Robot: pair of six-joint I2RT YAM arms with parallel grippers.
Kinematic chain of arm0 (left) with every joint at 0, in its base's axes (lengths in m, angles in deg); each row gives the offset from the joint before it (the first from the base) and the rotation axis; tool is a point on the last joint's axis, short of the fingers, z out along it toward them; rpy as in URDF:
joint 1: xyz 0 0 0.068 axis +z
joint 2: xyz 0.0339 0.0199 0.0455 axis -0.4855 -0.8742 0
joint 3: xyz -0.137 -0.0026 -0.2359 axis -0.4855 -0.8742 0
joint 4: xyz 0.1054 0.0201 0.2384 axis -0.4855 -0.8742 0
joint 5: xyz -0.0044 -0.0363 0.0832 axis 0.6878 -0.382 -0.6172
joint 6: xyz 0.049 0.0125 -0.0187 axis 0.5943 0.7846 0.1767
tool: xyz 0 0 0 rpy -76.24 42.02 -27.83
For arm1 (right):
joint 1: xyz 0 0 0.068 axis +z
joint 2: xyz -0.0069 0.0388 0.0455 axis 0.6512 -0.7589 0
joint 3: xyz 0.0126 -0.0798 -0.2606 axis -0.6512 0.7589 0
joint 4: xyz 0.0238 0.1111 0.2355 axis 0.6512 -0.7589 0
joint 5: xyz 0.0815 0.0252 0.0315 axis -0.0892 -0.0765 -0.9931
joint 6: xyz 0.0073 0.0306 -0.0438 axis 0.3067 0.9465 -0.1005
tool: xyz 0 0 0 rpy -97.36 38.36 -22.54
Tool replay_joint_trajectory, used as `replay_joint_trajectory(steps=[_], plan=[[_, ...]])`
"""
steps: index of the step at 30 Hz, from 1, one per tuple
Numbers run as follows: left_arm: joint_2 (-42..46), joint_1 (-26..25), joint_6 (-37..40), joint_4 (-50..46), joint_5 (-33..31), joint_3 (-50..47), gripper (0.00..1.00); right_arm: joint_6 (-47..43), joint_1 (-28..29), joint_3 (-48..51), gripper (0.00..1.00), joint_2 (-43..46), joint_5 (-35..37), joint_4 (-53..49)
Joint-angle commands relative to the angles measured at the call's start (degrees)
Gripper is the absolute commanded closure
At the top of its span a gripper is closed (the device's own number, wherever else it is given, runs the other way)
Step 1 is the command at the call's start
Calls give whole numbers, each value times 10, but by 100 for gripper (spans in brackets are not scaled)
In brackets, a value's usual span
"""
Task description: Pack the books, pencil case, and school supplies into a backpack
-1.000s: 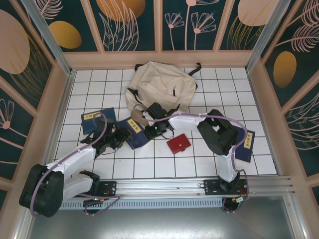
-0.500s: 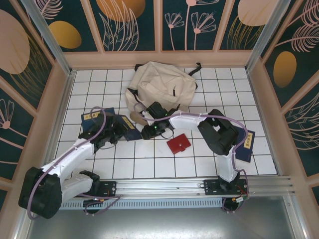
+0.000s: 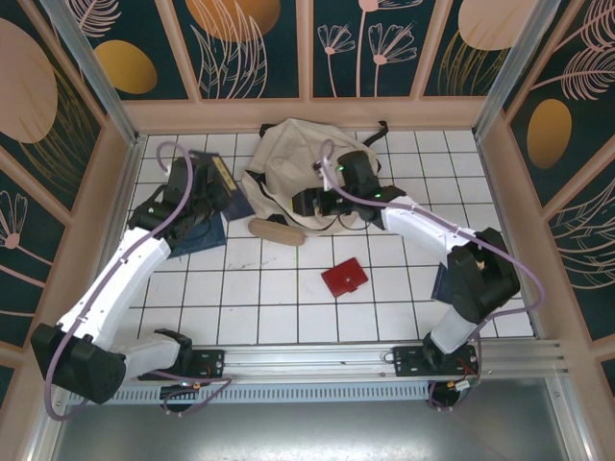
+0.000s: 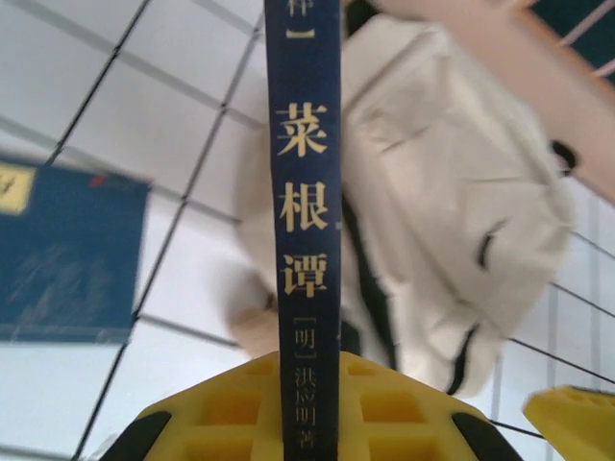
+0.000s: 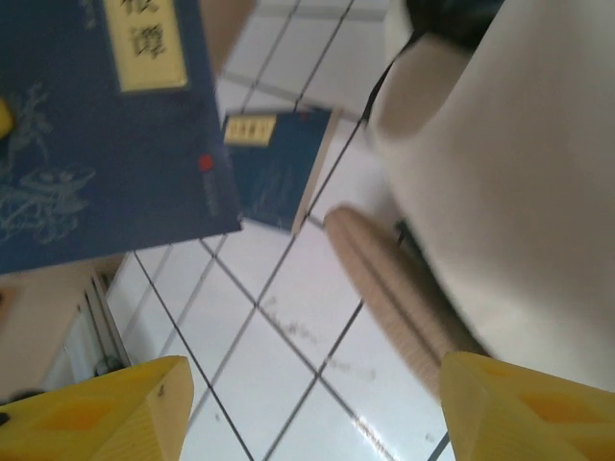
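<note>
since a second before, the left gripper (image 4: 307, 408) had carried a navy book (image 4: 307, 192) from the middle of the white-tiled tabletop (image 3: 288, 307) toward its far-left corner. it was clenched on the book, held edge-on beside the cream backpack (image 3: 312, 154). the right gripper (image 5: 307, 413) had left the tan pencil case (image 3: 276, 230) and hung spread wide and empty by the backpack. the red case (image 3: 344, 278) lay mid-tabletop.

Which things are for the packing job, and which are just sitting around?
For the job: backpack, pencil case, red case, held book, book on the tiles.
Just there: tiled table, patterned walls, metal rail.
</note>
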Motion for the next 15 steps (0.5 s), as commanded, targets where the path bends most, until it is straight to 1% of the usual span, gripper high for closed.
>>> replay_joint_trajectory(steps=[1,5,8,9,12,15], plan=[[-31,2,64,88,104,49,100,56,-40,1,26,9,-58,99],[-83,1,54,188,254,64,100,99,-69,-40,19,-17,-120,157],[-117,1,37,246,324,67,100,127,-85,-72,9,-42,-131,170],[-126,2,32,263,342,66,100,133,-92,-78,7,-49,-133,172],[-153,2,10,329,406,60,100,166,-114,-83,5,-70,-171,221],[-171,2,-16,386,455,51,100,194,-123,-107,1,-105,-211,230]])
